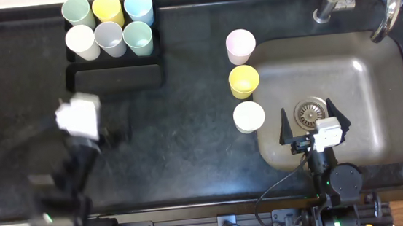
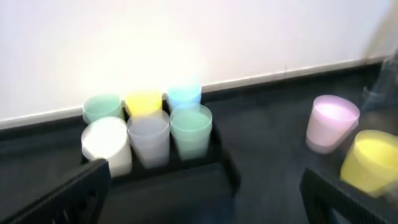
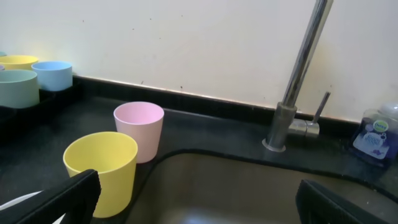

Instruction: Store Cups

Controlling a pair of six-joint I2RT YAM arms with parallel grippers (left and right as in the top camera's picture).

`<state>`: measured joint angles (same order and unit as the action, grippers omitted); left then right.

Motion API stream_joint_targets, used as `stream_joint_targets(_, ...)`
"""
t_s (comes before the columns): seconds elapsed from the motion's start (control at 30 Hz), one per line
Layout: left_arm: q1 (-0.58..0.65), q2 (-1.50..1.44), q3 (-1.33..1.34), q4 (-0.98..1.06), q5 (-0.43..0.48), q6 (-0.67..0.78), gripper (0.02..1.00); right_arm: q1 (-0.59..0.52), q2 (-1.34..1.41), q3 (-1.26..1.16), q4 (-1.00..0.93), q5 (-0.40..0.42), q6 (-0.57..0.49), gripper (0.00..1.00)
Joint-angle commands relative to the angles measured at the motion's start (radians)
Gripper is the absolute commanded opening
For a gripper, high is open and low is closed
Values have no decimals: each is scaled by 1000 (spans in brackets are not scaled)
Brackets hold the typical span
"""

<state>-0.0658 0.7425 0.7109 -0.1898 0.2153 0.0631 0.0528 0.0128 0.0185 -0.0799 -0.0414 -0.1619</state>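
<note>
Black counter (image 1: pixel 205 149): left tool (image 2: pixel 202 182) and right tool (image 3: pixel 199 184) spread wide; bottle (image 3: pixel 376 138) label illegible.

Six cups (image 1: pixel 109 26) upright in rack (image 1: pixel 118 78), three cups (image 1: pixel 244 81) beside sink (image 1: pixel 362 113)

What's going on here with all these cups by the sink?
Two robot arms are tidying up, and neither holds anything right now. Six cups already stand in the black tray at the back of the counter. A pink cup, a yellow cup and a white cup stand in a row on the counter beside the sink. The left gripper is over the counter in front of the tray, fingers open; the right gripper is over the sink, fingers open too.
</note>
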Motion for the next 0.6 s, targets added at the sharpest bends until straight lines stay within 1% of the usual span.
stream_joint_targets(0.03,-36,426,540,-167,90,15,998,-3,-8,-14,5,-2,-2,998)
stream_joint_targets(0.1,-84,642,853,-330,87,15,998,-3,-8,-14,5,-2,-2,998)
stream_joint_targets(0.2,-185,952,1315,-566,39,8,998,-3,-8,-14,5,-2,-2,998)
stream_joint_targets(0.23,-220,1044,1447,-627,11,-14,998,-3,-8,-14,5,-2,-2,996)
stream_joint_targets(0.27,-257,1136,1572,-678,-34,-72,996,-3,-8,-14,5,-2,-2,998)
stream_joint_targets(0.33,-325,1308,1784,-774,-149,-241,998,-3,-8,-14,5,-2,-2,998)
stream_joint_targets(0.4,-378,1440,1913,-880,-237,-408,998,-3,-8,-14,5,-2,-2,998)
stream_joint_targets(0.43,-399,1489,1949,-928,-253,-475,998,-3,-8,-14,5,-2,-2,998)
stream_joint_targets(0.53,-451,1590,1977,-1036,-255,-647,998,-3,-8,-14,5,-2,-2,998)
stream_joint_targets(0.6,-476,1633,1977,-1077,-254,-733,998,-3,-8,-14,5,-2,-2,998)
